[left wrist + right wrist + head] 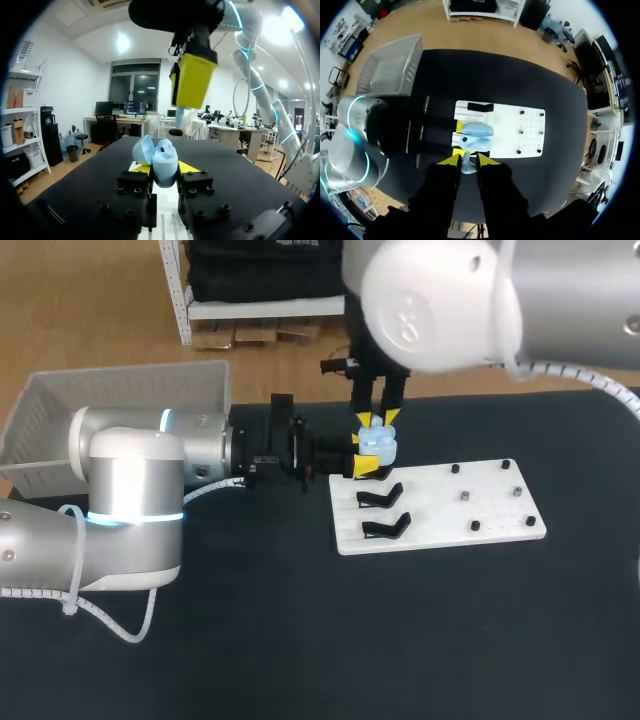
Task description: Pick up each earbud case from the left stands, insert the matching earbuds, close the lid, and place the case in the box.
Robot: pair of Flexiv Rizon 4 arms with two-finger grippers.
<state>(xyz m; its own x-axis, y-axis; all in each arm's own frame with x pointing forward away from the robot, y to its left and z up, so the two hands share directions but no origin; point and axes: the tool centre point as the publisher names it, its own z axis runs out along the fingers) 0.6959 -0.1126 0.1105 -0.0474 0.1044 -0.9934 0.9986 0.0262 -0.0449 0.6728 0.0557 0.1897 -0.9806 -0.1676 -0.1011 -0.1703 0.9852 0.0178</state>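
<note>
A light blue earbud case (378,448) with its lid open sits between the yellow tips of my left gripper (368,456), which is shut on it over the back-left corner of the white board (440,525). The left wrist view shows the open case (159,157) upright in that gripper (165,170). My right gripper (375,422) hangs straight above the case. In the right wrist view it (468,160) is shut on a small pale earbud (466,165), just over the open case (476,136).
Two empty black stands (382,512) sit on the board's left part, and several small pegs (465,496) on its right part. A white basket (120,405) stands at the table's back left, behind my left arm.
</note>
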